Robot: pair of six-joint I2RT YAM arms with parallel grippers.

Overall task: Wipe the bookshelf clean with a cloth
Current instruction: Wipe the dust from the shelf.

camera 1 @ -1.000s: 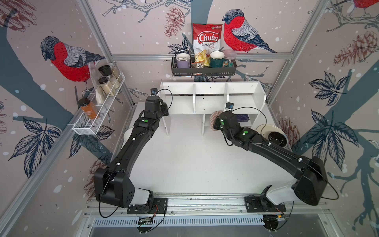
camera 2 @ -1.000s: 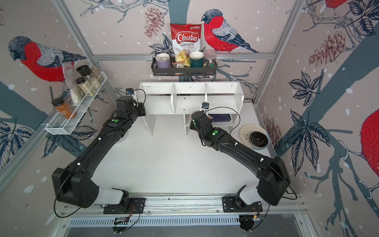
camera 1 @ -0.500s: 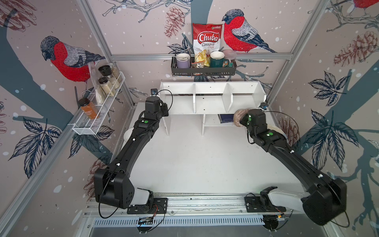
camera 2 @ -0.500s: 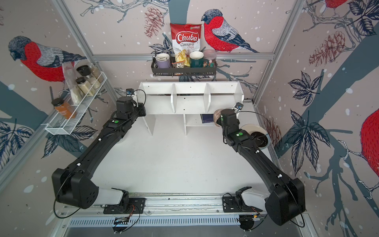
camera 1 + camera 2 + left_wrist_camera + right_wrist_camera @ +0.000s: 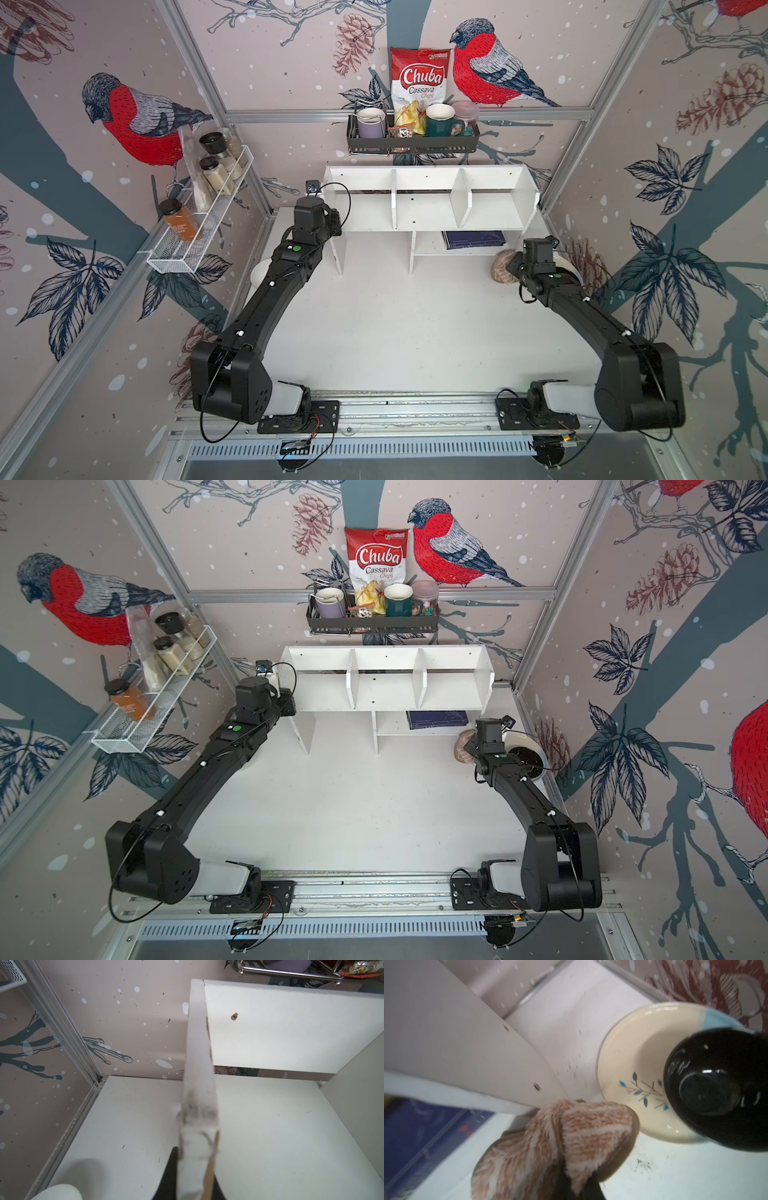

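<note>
Sweeping rightward, the right end effector (image 5: 577, 1182), clenched on the cloth (image 5: 550, 1142), has cleared the lower shelf (image 5: 457, 251) of the bookshelf (image 5: 432, 208), beside the plate (image 5: 623, 1057); that pass looks finished; the left end effector (image 5: 334, 222) grips its side panel (image 5: 199, 1084)

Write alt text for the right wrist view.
The right gripper, shut on the bunched beige striped cloth, holds it close to an end panel of the bookshelf. Nearby, a cream plate with a blue leaf sprig carries a black bowl; a dark blue book lies on the lower shelf.
</note>
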